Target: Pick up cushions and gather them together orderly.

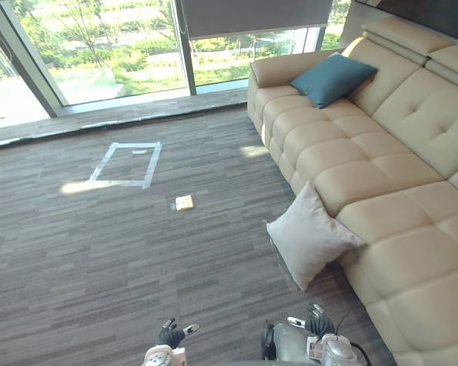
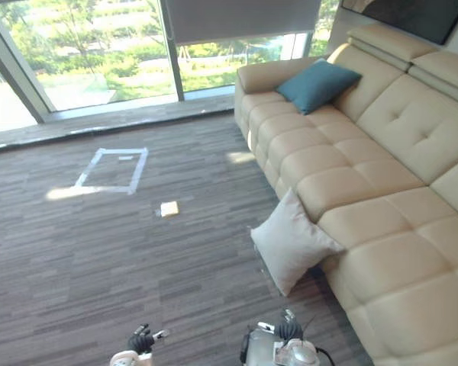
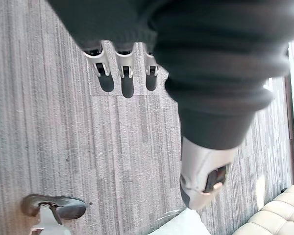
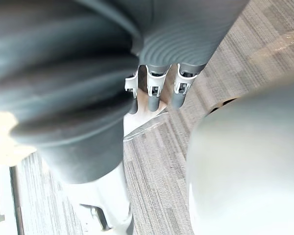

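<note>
Left eye view: a white cushion (image 1: 313,236) stands on the carpet (image 1: 99,252), leaning against the beige sofa (image 1: 412,145). A teal cushion (image 1: 332,78) lies at the sofa's far end. A taped square (image 1: 126,164) and a small yellow pad (image 1: 184,203) lie well apart from both cushions.
Left wrist view: the left hand (image 3: 123,66) is relaxed and holds nothing.
Right wrist view: the right hand (image 4: 155,87) is relaxed and holds nothing.

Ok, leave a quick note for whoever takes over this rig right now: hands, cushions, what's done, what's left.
Left hand: open, empty, low over the carpet.
Right hand: open, empty, also low.
Light grey cushion: on the carpet, leaning against the front of the sofa.
Teal cushion: on the sofa's far end, propped against the backrest.
Done: nothing gathered; the two cushions lie apart.
Left: pick up the light grey cushion, probably first since it is nearer, and set it neatly beside the teal one.
</note>
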`<state>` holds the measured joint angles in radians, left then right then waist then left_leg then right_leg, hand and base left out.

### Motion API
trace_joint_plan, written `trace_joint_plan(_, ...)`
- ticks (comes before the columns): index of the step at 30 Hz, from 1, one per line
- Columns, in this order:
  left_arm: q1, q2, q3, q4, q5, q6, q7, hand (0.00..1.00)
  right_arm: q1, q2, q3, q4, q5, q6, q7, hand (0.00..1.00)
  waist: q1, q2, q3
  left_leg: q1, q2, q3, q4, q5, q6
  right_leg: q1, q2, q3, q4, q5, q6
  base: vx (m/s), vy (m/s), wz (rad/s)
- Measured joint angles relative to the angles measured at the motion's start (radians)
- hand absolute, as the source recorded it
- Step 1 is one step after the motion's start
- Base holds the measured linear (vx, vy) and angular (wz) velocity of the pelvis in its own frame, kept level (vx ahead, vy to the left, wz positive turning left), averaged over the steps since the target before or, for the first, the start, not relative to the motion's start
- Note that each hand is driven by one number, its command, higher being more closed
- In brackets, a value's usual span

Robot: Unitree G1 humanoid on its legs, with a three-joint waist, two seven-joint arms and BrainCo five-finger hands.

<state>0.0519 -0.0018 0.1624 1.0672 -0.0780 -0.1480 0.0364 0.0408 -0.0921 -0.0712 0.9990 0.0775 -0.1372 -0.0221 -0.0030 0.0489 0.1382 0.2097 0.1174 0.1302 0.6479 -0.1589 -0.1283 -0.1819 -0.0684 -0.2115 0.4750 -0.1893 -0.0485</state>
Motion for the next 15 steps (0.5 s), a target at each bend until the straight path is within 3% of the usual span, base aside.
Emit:
trace_joint_plan(1,0.009,-0.005,0.02,-0.008,-0.001,0.0,0.0,0.0,0.002,-0.001,0.002,0.0,0.001,0.005,-0.001,0.0,0.004,0.0,0.005,-0.082,0.035,-0.014,0.19,0.071,-0.037,0.057,0.021,0.005,-0.038,-0.014,-0.014,0.46,-0.112,-0.21)
trace_joint_plan(3,0.009,-0.005,0.037,-0.026,-0.001,-0.001,-0.002,0.0,0.0,0.003,0.005,0.001,0.002,0.01,-0.005,0.0,0.005,0.002,0.01,-0.185,0.088,0.022,0.375,0.021,0.004,0.163,0.05,0.021,-0.108,-0.034,-0.03,0.34,-0.052,-0.31)
trace_joint_plan(4,0.014,-0.003,0.038,-0.039,-0.001,-0.002,0.0,0.0,0.004,0.009,0.004,0.003,0.003,0.01,-0.008,0.0,0.008,-0.006,0.011,-0.22,0.1,0.052,0.387,-0.017,0.028,0.219,0.051,0.034,-0.141,-0.032,-0.024,0.36,-0.054,-0.53)
trace_joint_plan(6,0.027,0.002,0.037,-0.06,-0.001,-0.014,0.001,0.0,0.004,0.024,0.004,0.012,0.004,0.01,-0.013,0.0,0.019,-0.021,0.014,-0.294,0.099,0.126,0.264,-0.089,0.062,0.303,0.039,0.092,-0.215,-0.033,-0.011,0.39,-0.007,-0.76)
trace_joint_plan(7,0.027,0.004,0.037,-0.063,-0.001,-0.016,0.001,0.0,-0.004,0.029,0.004,0.011,0.004,0.01,-0.015,0.0,0.02,-0.023,0.013,-0.316,0.094,0.137,0.182,-0.097,0.062,0.319,0.032,0.114,-0.234,-0.034,-0.003,0.33,0.069,-0.89)
trace_joint_plan(9,0.027,0.009,0.036,-0.064,-0.001,-0.022,0.003,0.0,0.001,0.034,0.002,0.013,0.004,0.01,-0.019,0.0,0.026,-0.034,0.011,-0.345,0.032,0.067,-0.127,-0.087,0.061,0.343,0.004,0.181,-0.255,-0.055,0.034,0.35,0.191,-0.96)
trace_joint_plan(10,0.028,0.011,0.035,-0.063,-0.002,-0.023,0.005,0.0,0.002,0.033,0.002,0.019,0.004,0.01,-0.019,0.0,0.032,-0.036,0.009,-0.348,-0.012,-0.036,-0.294,-0.051,0.05,0.343,-0.007,0.23,-0.251,-0.076,0.058,0.36,0.272,-0.88)
trace_joint_plan(11,0.029,0.01,0.035,-0.061,-0.002,-0.023,0.005,0.0,0.002,0.031,0.003,0.021,0.004,0.01,-0.018,0.0,0.033,-0.035,0.008,-0.347,-0.02,-0.072,-0.332,-0.039,0.046,0.343,-0.008,0.244,-0.25,-0.082,0.064,0.39,0.337,-1.18)
trace_joint_plan(12,0.04,0.013,0.035,-0.054,-0.002,-0.022,0.006,0.0,0.006,0.03,0.006,0.025,0.003,0.01,-0.02,0.0,0.042,-0.033,0.001,-0.346,-0.035,-0.136,-0.347,0.033,0.031,0.343,-0.01,0.297,-0.233,-0.113,0.096,0.43,0.377,-1.14)
trace_joint_plan(14,0.046,0.036,0.036,-0.054,-0.004,-0.023,0.007,0.0,0.021,0.048,0.019,0.044,0.003,0.013,-0.02,0.0,0.049,-0.068,-0.039,-0.345,-0.054,-0.069,-0.317,0.037,0.048,0.339,-0.048,0.35,-0.225,-0.118,0.12,0.44,0.36,-1.09)
trace_joint_plan(15,0.047,0.057,0.035,-0.047,-0.001,-0.022,0.006,0.0,0.025,0.063,0.043,0.042,0.002,0.013,-0.019,0.0,0.055,-0.103,-0.061,-0.332,-0.067,-0.022,-0.306,0.007,0.068,0.319,-0.075,0.356,-0.202,-0.104,0.13,0.39,0.286,-0.86)
